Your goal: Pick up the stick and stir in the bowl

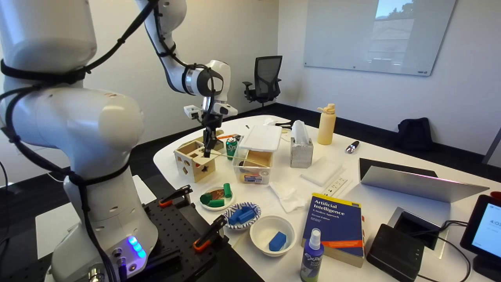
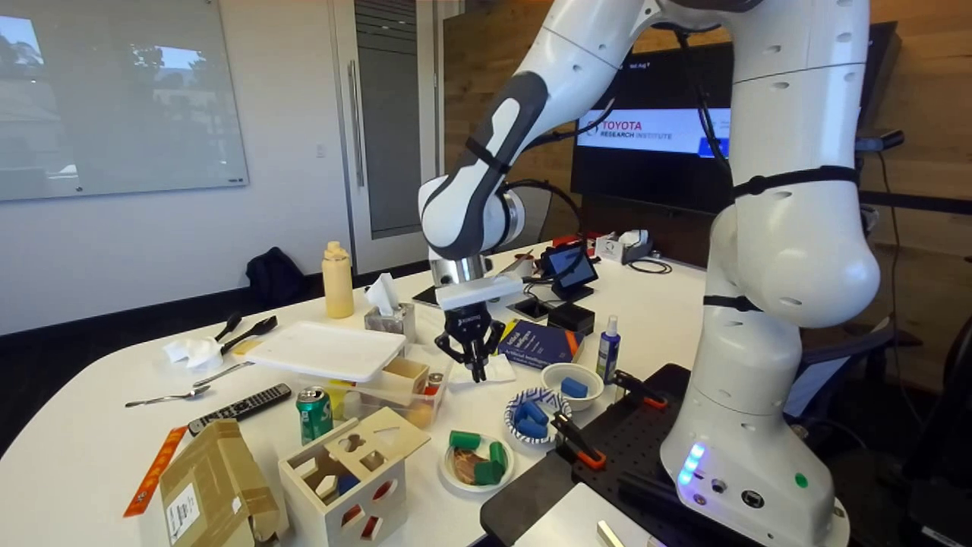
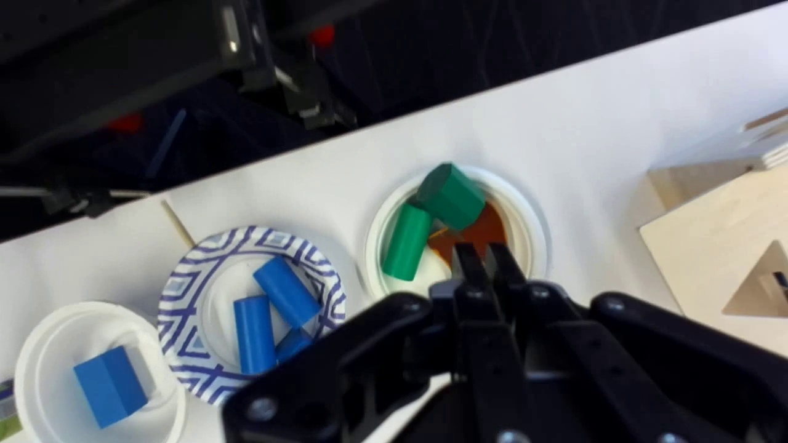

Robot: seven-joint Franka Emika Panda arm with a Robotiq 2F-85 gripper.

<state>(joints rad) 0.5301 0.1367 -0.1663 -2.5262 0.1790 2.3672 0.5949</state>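
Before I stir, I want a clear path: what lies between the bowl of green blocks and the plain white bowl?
The patterned bowl, holding blue blocks, sits between them. The wrist view and both exterior views show it.

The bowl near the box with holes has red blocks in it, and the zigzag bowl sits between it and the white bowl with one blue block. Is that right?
Almost: the wrist view shows the blocks in the bowl near the box with holes are green, not red. The rest is right: the zigzag bowl sits between it and the white bowl with one blue block.
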